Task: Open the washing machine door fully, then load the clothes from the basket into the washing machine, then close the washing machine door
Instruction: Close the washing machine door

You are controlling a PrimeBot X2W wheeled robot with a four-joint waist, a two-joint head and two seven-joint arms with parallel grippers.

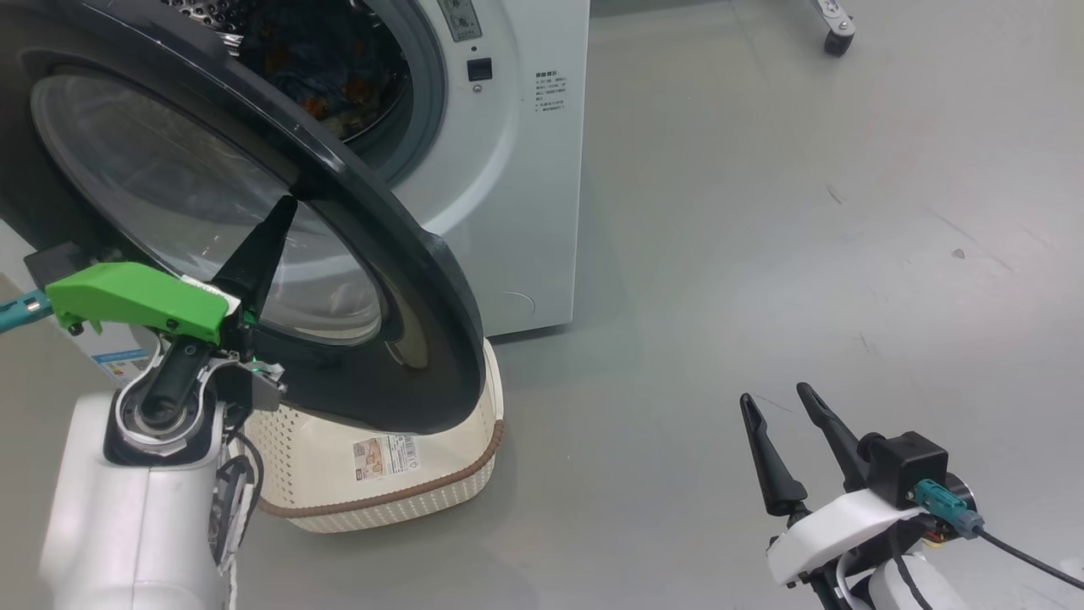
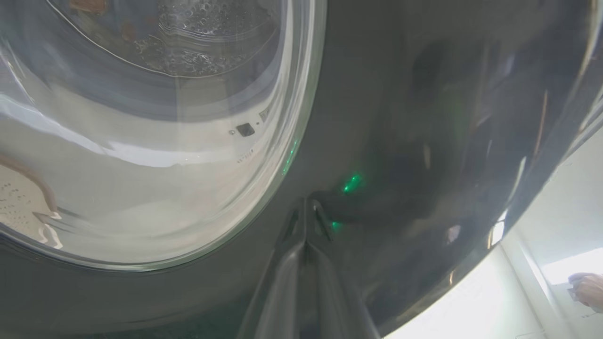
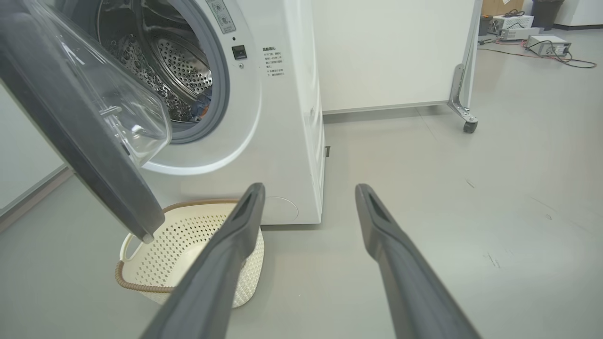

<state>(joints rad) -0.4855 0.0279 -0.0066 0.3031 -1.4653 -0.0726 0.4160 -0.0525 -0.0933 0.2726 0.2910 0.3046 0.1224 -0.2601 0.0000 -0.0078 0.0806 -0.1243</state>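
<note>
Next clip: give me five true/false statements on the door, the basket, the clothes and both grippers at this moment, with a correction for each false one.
1. The washing machine door is latched shut. False: it stands partly open.
2. The left gripper is shut, fingertips against the door's black outer face. True.
3. The right gripper holds a garment. False: it is open and empty, over the floor.
4. The basket is piled with laundry. False: the part of its inside that shows is empty.
5. The clothes lie inside the washing machine. True.
</note>
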